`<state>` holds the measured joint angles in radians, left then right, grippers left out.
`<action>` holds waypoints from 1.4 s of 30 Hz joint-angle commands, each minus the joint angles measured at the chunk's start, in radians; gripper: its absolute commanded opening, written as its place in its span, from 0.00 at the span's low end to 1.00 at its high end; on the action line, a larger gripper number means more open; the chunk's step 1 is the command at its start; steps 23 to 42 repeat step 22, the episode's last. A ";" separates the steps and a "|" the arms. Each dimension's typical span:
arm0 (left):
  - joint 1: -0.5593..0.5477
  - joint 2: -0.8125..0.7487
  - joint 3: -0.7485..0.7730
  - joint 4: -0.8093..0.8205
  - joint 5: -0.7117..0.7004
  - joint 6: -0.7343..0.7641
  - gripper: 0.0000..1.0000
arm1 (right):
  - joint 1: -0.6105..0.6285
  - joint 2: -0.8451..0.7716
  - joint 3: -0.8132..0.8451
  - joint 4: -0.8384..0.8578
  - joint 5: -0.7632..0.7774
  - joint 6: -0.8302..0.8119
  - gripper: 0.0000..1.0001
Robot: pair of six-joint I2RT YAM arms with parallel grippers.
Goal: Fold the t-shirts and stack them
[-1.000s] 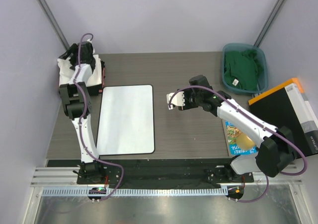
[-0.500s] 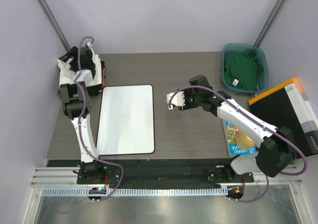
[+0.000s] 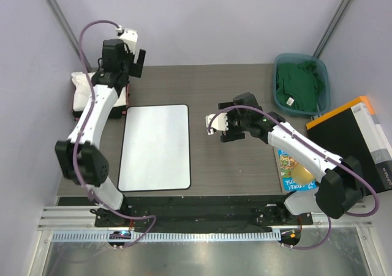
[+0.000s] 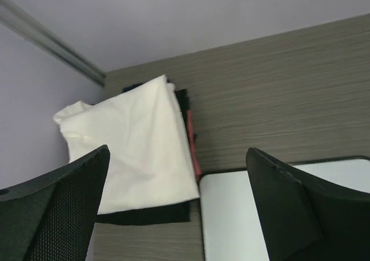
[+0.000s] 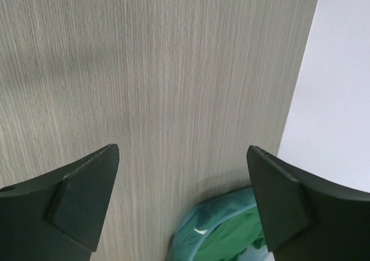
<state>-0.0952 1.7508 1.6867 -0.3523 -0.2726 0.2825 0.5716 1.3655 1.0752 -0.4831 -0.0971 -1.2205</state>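
My right gripper [image 5: 182, 157] hangs spread and empty over the table [image 3: 233, 166], right of the board [image 3: 156, 144]. Farther off, my left gripper [image 4: 176, 157] gapes empty, looking down on the white shirt [image 4: 133, 151] topping the far-left stack [image 4: 144, 214]. The green shirt [image 3: 297, 86] lies in the far-right bin [image 3: 298, 55].

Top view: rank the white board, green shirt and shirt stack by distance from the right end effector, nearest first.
From the right end effector:
1. white board, close, to the left
2. green shirt, far-right corner
3. shirt stack, far-left corner
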 commanded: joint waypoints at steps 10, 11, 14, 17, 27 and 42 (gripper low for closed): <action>-0.005 -0.513 -0.328 -0.258 0.067 -0.344 1.00 | -0.006 -0.170 -0.118 0.006 -0.003 0.133 1.00; -0.006 -0.527 -0.332 -0.283 0.055 -0.344 1.00 | -0.004 -0.180 -0.127 0.005 -0.003 0.134 1.00; -0.005 -0.543 -0.352 -0.290 0.055 -0.350 1.00 | -0.006 -0.189 -0.136 0.005 -0.001 0.125 1.00; -0.006 -0.528 -0.341 -0.295 0.055 -0.376 1.00 | -0.006 -0.192 -0.133 0.001 0.002 0.118 1.00; -0.006 -0.496 -0.318 -0.315 0.056 -0.431 1.00 | -0.006 -0.192 -0.127 -0.002 0.008 0.104 1.00; -0.006 -0.496 -0.318 -0.315 0.056 -0.431 1.00 | -0.006 -0.192 -0.127 -0.002 0.008 0.104 1.00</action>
